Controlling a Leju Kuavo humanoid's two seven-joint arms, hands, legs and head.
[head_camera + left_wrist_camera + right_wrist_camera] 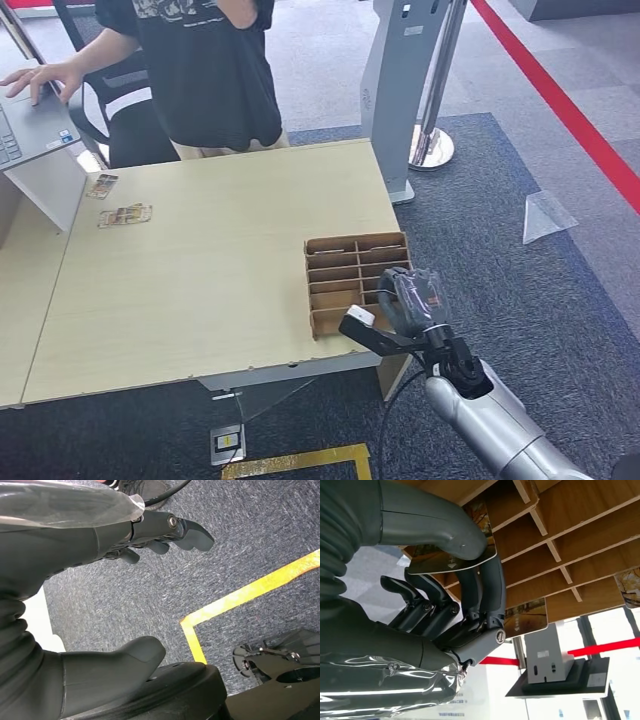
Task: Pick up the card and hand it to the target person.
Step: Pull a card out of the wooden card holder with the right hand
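Note:
A wooden slotted card rack (355,280) lies near the table's right front corner. My right hand (406,300) is at its near right side. In the right wrist view the thumb (433,522) presses a picture card (471,557) against the fingers (491,587), so the card is pinched just off the rack (565,540). Another card (525,617) sticks out of a slot beside it. A person in a black shirt (204,70) stands at the table's far side, one hand (38,80) on a laptop. My left hand (56,545) hangs over the carpet, its fingers apart, holding nothing.
Two loose cards (124,215) (102,186) lie at the table's far left, beside the laptop (30,125) on its stand. A grey kiosk post (400,90) rises past the table's right end. Yellow floor tape (302,462) runs below the front edge.

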